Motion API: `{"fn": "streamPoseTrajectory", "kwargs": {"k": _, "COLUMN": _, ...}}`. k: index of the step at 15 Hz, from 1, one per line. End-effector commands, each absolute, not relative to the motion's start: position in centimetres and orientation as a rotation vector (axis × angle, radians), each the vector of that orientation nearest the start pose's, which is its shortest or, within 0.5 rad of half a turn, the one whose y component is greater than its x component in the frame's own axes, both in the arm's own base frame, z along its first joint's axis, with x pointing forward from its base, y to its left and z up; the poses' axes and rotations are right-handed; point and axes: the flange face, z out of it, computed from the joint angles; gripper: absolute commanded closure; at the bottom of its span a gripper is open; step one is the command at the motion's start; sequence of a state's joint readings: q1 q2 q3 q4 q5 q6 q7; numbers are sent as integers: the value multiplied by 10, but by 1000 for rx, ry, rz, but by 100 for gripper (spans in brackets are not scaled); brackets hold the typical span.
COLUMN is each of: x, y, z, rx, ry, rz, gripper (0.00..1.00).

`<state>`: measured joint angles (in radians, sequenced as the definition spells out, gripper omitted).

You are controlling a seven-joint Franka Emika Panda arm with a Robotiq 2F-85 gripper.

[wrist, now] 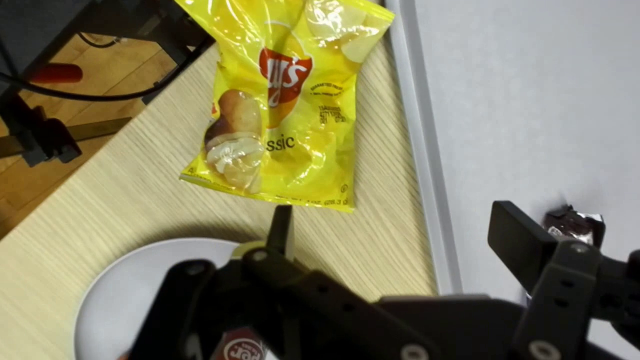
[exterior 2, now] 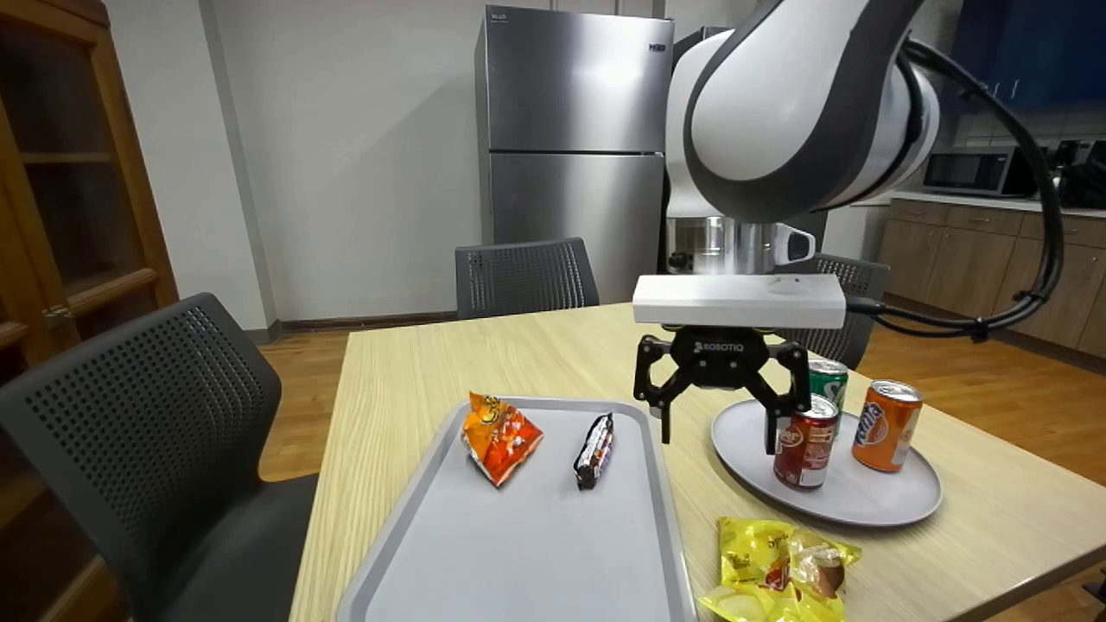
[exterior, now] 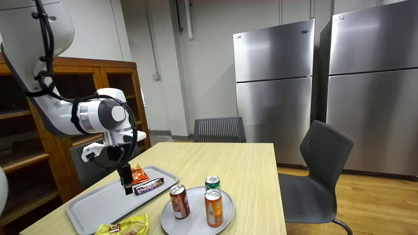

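Observation:
My gripper [exterior 2: 718,430] [wrist: 395,230] stands open above the table, its fingers wide apart with nothing between them. Below it in the wrist view run bare wood and the rim of a grey tray [exterior 2: 536,553] [wrist: 500,100]. A yellow chip bag [wrist: 285,115] [exterior 2: 778,570] lies on the table beside that tray, close to the plate. On the tray are a Snickers bar [exterior: 149,186] [exterior 2: 594,451] and an orange snack bag [exterior 2: 501,436] [exterior: 139,175]. In the wrist view a finger partly covers the bar.
A round grey plate [exterior 2: 907,492] holds a Dr Pepper can [exterior: 179,202], an orange Fanta can [exterior: 214,209] and a green can [exterior: 212,182], all upright. Dark chairs [exterior 2: 147,415] [exterior: 313,182] stand around the table [exterior: 228,160]. A wooden cabinet [exterior: 94,70] stands behind the arm.

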<state>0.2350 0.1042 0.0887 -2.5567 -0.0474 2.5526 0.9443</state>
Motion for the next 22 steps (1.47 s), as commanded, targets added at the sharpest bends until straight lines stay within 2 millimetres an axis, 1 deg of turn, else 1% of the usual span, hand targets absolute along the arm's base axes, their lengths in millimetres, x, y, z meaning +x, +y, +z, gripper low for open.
{"fn": "streamPoseTrajectory", "kwargs": {"k": 1, "x": 438, "y": 154, "z": 227, "rx": -3086, "ry": 928, "rz": 101, "gripper": 0}}
{"fn": "streamPoseTrajectory", "kwargs": {"k": 4, "x": 454, "y": 159, "z": 225, "rx": -3077, "ry": 923, "rz": 81, "gripper": 0}}
{"fn": "streamPoseTrajectory", "kwargs": {"k": 6, "x": 466, "y": 162, "z": 220, "rx": -3075, "ry": 926, "rz": 76, "gripper": 0}}
{"fn": "streamPoseTrajectory", "kwargs": {"k": 15, "x": 529, "y": 174, "z": 184, "rx": -3069, "ry": 962, "rz": 92, "gripper": 0}}
{"fn": "streamPoseTrajectory", "kwargs": {"k": 22, "x": 569, "y": 185, "z": 158, "rx": -3084, "ry": 972, "rz": 99, "gripper": 0}}
